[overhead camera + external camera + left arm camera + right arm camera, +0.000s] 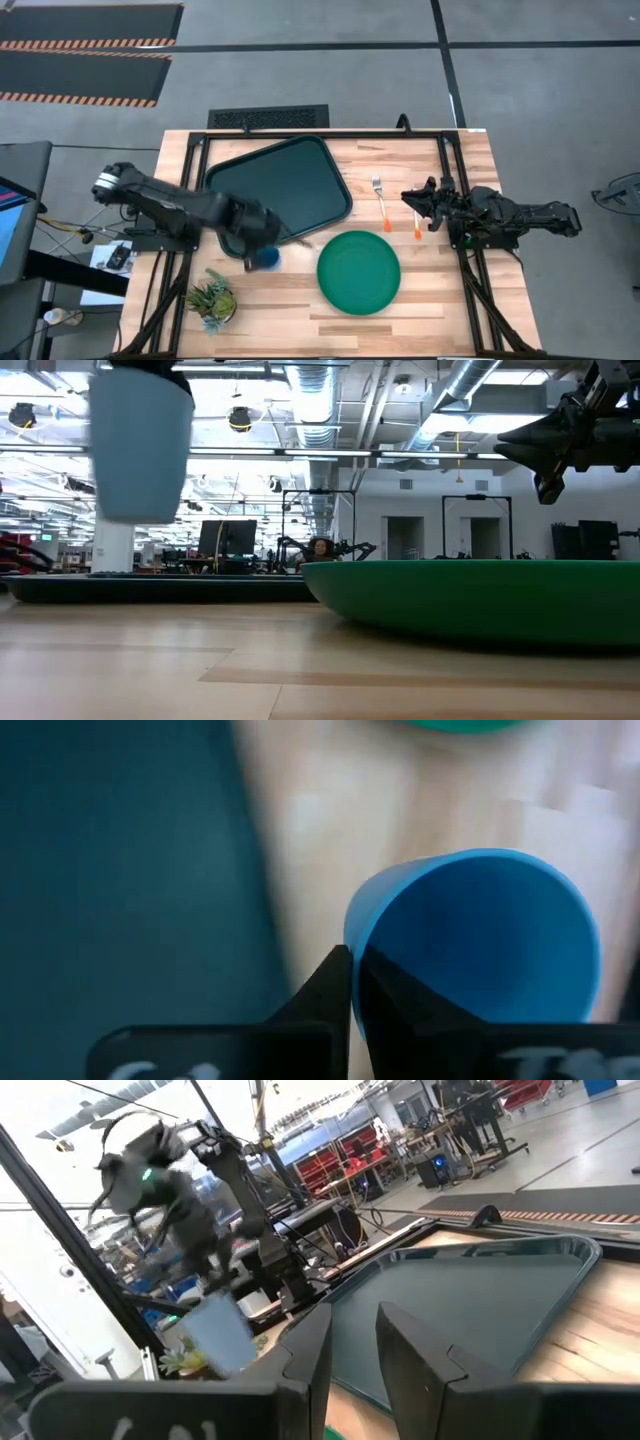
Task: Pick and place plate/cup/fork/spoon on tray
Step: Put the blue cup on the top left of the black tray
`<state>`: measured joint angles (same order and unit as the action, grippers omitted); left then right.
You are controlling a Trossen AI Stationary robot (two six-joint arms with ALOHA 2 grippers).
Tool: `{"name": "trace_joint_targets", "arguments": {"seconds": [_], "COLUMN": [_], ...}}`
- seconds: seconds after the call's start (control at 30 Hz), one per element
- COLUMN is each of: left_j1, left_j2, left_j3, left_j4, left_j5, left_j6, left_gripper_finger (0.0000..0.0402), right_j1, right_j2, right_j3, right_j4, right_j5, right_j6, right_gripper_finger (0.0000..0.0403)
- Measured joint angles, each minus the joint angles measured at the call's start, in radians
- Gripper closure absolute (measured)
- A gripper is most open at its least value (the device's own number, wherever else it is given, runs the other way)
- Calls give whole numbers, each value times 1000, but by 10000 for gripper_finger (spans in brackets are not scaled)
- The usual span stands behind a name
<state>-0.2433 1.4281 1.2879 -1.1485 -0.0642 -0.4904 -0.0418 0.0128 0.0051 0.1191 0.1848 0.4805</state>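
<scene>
At near-left of bench (440, 300), left gripper (352, 982) holds cup (480, 935) clear of the surface, just off tray (285, 180) near edge; fingers (325, 990) pinch cup's rim, one inside, one outside. Plate (359, 271) right of it. Right gripper (412, 200) hovers by fork (381, 205) and spoon (416, 225), fingers slightly apart, empty.

Grey floor (330, 90) around wooden tabletop (270, 320) — black mats with orange stripes (85, 50) in corner. Big room behind: bright ceiling lights (240, 418), silver pipes (310, 400), white walls, doorways (478, 525).
</scene>
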Motion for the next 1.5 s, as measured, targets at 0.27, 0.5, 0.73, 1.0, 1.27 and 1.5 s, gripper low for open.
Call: {"name": "trace_joint_targets", "arguments": {"seconds": [0.27, 0.5, 0.73, 1.0, 1.27, 1.5], "left_j1": [377, 754, 1001, 1128, 1177, 1182], "left_j2": [-178, -221, -217, -217, -217, -218], "left_j3": [-33, -66, -151, -286, -402, -405], "left_j4": [-83, -90, -32, 49, 106, 112], "left_j5": [-165, -288, -205, -141, -107, -96], "left_j6": [-13, 70, 136, 167, 184, 199], "left_gripper_finger": [401, 401, 401, 401, 401, 401], "right_j1": [0, 0, 0, 0, 0, 0], "right_j2": [0, 0, 0, 0, 0, 0], "right_j3": [0, 0, 0, 0, 0, 0], "right_j4": [-37, -39, -38, -38, -37, -37], "right_j5": [0, 1, 1, 1, 1, 1], "right_j6": [-2, -2, -2, -9, -10, -9], "right_gripper_finger": [295, 295, 295, 294, 295, 295]}}
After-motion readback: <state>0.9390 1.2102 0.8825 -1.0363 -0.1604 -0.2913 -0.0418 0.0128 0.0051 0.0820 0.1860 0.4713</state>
